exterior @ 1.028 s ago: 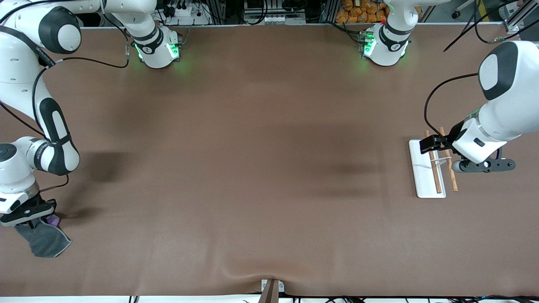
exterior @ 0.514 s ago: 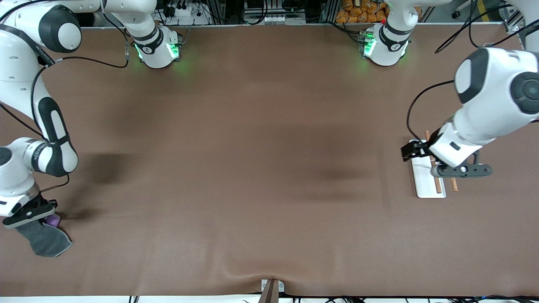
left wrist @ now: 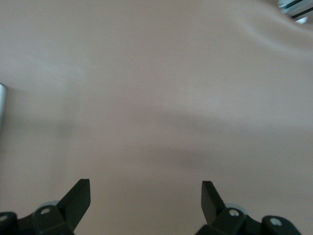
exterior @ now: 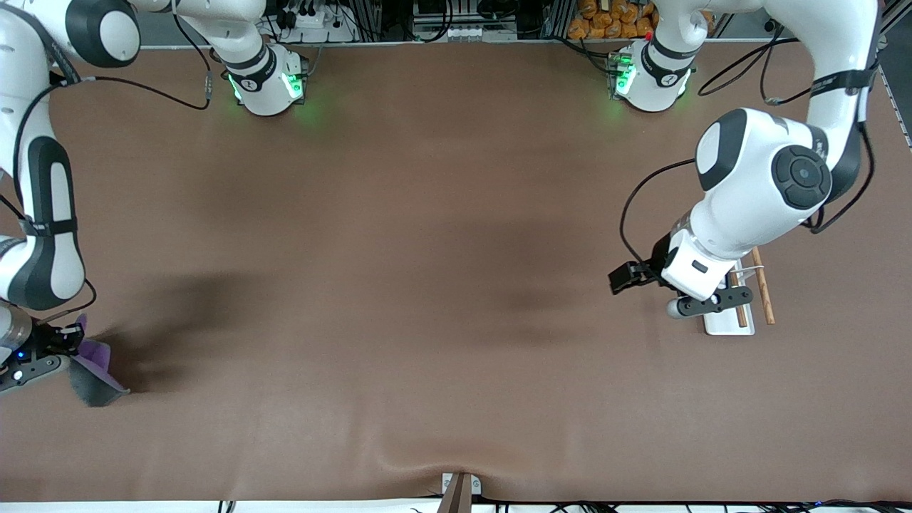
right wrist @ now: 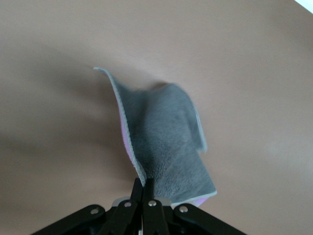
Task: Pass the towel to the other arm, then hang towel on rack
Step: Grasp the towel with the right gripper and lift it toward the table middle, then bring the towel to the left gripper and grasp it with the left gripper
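Observation:
The towel (exterior: 95, 373), dark grey with a purple face, hangs from my right gripper (exterior: 65, 352) at the right arm's end of the table, its lower tip close to the brown tabletop. In the right wrist view the fingers are shut on the towel's edge (right wrist: 164, 139), with the gripper (right wrist: 146, 184) pinching it. My left gripper (exterior: 622, 277) is open and empty over bare table beside the rack (exterior: 720, 324); the left wrist view (left wrist: 145, 188) shows only tabletop between its fingers. The left arm hides most of the rack, but two brown rods show.
The brown mat (exterior: 427, 285) covers the table, with a raised wrinkle near a small bracket (exterior: 459, 488) at the edge nearest the front camera. The arm bases (exterior: 267, 82) stand at the farthest edge.
My right gripper has lifted the towel so it hangs folded, no longer spread on the table. My left gripper has moved off the rack toward the table's middle.

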